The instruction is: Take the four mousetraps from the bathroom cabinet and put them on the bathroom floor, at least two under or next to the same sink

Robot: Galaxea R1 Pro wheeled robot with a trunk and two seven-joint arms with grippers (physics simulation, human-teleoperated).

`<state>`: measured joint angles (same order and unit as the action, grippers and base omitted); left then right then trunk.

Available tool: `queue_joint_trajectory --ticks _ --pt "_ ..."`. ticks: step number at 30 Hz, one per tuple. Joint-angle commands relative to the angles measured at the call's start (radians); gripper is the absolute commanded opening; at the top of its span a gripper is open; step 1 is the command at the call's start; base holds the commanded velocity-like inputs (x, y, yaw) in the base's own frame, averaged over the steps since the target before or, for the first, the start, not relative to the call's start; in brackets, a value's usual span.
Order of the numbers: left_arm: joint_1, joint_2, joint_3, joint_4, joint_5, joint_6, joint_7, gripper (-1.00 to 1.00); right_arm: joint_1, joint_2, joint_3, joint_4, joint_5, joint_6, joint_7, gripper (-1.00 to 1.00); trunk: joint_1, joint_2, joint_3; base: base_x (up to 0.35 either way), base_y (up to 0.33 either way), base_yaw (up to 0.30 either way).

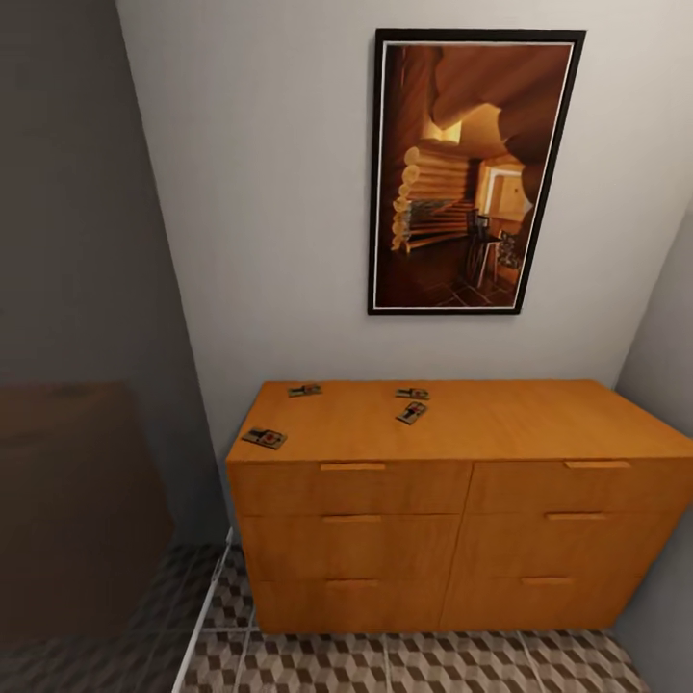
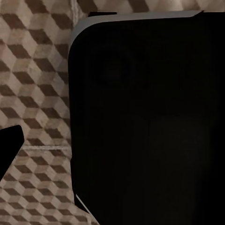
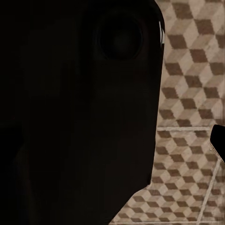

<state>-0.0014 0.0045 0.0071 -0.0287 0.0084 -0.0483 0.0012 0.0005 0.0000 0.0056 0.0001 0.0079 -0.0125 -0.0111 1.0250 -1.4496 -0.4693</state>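
Note:
The orange-brown cabinet stands against the wall straight ahead in the head view, drawers closed. Several mousetraps lie flat on its top: one at the front left corner, one at the back left, and two close together near the middle back. The cube-patterned bathroom floor runs in front of the cabinet and also appears in both wrist views. A dark finger pokes in at one edge of the left wrist view, and another finger at one edge of the right wrist view. The bathroom sink is out of view.
A framed picture hangs above the cabinet. A dark brown panel stands at the left, with a thin white strip on the floor beside it. A grey wall closes the right side. My dark body blocks much of both wrist views.

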Motion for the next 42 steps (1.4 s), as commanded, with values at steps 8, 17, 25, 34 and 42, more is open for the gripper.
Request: queue_joint_trajectory --ticks 8,17,25,34,42 --pt "0.000 0.000 0.001 0.000 0.001 -0.002 0.000 1.00 0.000 -0.001 0.001 0.000 0.001 -0.001 -0.001 1.00 0.000 0.000 -0.001 0.002 0.000 0.261" --pt "0.000 0.000 0.001 0.000 0.001 -0.002 0.000 1.00 0.000 -0.001 0.001 0.000 0.000 -0.001 -0.001 1.00 0.000 0.000 -0.001 0.000 0.000 0.065" --pt "0.000 -0.001 -0.001 0.000 0.001 -0.002 0.001 1.00 0.000 -0.002 0.001 0.000 0.000 -0.001 -0.001 1.00 0.000 0.000 -0.001 0.000 0.000 0.007" --pt "0.000 -0.001 -0.002 0.000 0.000 -0.002 0.002 1.00 0.000 -0.003 0.001 0.000 0.000 -0.001 -0.001 1.00 0.000 0.000 -0.001 0.000 0.000 0.001" --pt "0.000 -0.001 -0.002 0.000 0.000 -0.002 0.002 1.00 0.000 -0.003 0.001 0.000 0.000 -0.001 -0.001 1.00 0.000 0.000 -0.001 0.000 0.000 0.000"
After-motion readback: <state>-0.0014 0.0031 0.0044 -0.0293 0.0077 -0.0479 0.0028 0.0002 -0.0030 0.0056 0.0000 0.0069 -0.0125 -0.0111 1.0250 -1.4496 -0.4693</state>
